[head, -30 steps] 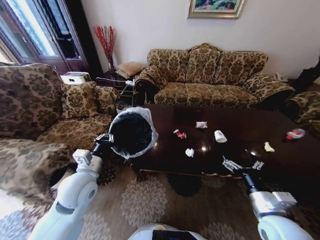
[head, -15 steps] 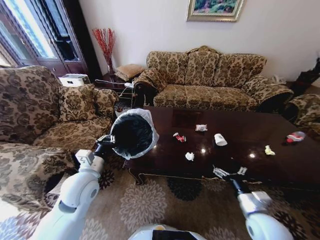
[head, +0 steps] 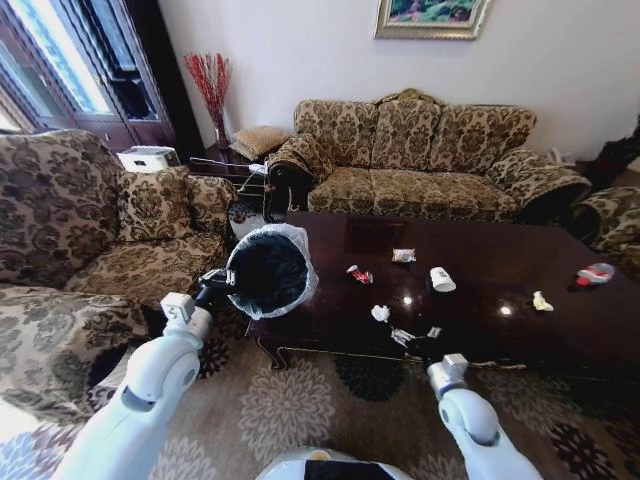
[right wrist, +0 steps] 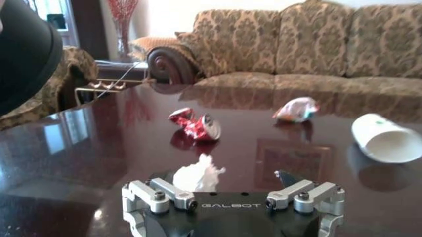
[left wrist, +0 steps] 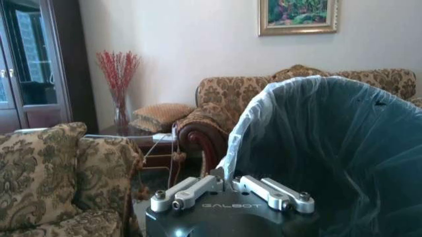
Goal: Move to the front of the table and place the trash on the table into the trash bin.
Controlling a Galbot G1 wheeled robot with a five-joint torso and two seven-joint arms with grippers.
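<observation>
Now your right pincer (head: 417,335) hangs low over the near edge of the dark surface (head: 480,310), fingers spread apart and holding nothing. The crumpled white paper (right wrist: 197,174) lies on the surface just ahead of it, between the fingertips' line and the crushed red can (right wrist: 195,124) farther on. Your left pincer (left wrist: 231,190) is clenched on the rim of the trash bin (head: 266,270), held beside the surface's left end.
</observation>
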